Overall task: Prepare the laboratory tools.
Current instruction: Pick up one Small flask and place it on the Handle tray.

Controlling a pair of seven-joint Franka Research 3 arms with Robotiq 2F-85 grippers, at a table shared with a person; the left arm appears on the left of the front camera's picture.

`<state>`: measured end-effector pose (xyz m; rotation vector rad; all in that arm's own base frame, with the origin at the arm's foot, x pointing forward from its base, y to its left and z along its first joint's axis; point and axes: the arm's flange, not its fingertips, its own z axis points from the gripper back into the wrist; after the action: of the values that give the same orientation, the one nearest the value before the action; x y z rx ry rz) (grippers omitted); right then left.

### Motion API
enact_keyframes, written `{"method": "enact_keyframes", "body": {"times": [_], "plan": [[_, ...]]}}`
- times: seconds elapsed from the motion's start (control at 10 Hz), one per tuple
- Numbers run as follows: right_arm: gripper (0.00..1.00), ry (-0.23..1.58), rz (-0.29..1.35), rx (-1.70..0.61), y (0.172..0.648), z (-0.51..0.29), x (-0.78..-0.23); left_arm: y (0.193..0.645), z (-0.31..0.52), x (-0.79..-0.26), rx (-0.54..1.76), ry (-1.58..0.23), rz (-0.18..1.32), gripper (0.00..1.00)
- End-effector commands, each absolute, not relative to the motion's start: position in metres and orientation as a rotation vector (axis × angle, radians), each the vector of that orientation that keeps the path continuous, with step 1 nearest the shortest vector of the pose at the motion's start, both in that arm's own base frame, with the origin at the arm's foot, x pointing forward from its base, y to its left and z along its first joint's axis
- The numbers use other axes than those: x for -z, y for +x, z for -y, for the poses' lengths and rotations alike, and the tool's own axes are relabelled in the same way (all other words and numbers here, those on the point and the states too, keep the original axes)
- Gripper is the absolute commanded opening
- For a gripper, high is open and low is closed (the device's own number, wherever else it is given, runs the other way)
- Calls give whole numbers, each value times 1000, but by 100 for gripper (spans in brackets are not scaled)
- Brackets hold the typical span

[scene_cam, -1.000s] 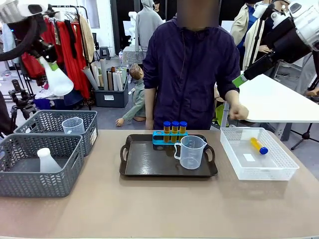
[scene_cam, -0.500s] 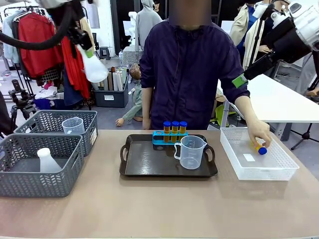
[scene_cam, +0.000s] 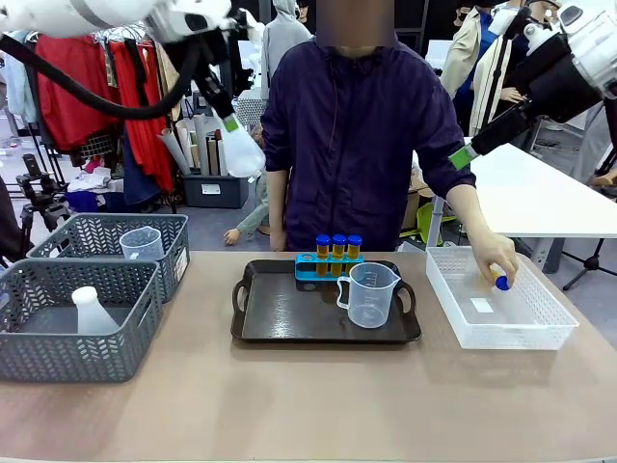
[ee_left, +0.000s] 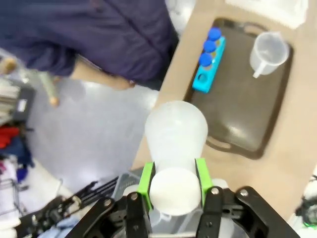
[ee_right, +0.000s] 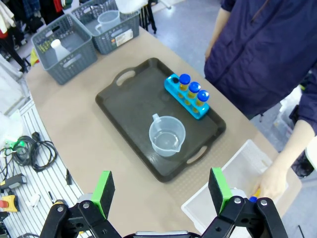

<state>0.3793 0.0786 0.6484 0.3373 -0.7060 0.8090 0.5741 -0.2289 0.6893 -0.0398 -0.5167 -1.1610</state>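
My left gripper (scene_cam: 231, 125) is shut on the neck of a translucent white conical flask (scene_cam: 243, 154), held high above the table, left of the person. In the left wrist view the flask (ee_left: 176, 131) sits between the green pads (ee_left: 146, 176). Below, a dark tray (scene_cam: 289, 318) carries a blue rack with three amber, blue-capped test tubes (scene_cam: 338, 247) and a clear measuring jug (scene_cam: 369, 294). The person's hand (scene_cam: 494, 262) grips another blue-capped tube (scene_cam: 500, 282) inside the white basket (scene_cam: 540, 333). My right gripper (scene_cam: 463, 154) hangs open, high at the right, with nothing in it (ee_right: 161, 191).
Two grey lattice baskets stand at the left: the near one (scene_cam: 58, 357) holds a second white flask (scene_cam: 92, 311), the far one (scene_cam: 77, 231) a small jug (scene_cam: 142, 243). The person stands at the far edge behind the tray. Bare tabletop lies in front of the tray.
My left arm has swung right with the flask, from the far left to above the table's left-centre. The person's hand reached into the white basket and took hold of the tube.
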Motion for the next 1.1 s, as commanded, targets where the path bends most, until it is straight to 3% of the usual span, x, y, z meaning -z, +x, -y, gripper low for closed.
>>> {"method": "enact_keyframes", "body": {"times": [0.0,0.7,1.0], "plan": [[100,361,714,-814,380,-78,-649,594,241,-675,1264,-94,486,0],[100,361,714,-814,380,-78,-649,606,307,-551,1555,-136,405,0],[100,361,714,-814,380,-78,-649,604,324,-508,1628,-125,298,0]]}}
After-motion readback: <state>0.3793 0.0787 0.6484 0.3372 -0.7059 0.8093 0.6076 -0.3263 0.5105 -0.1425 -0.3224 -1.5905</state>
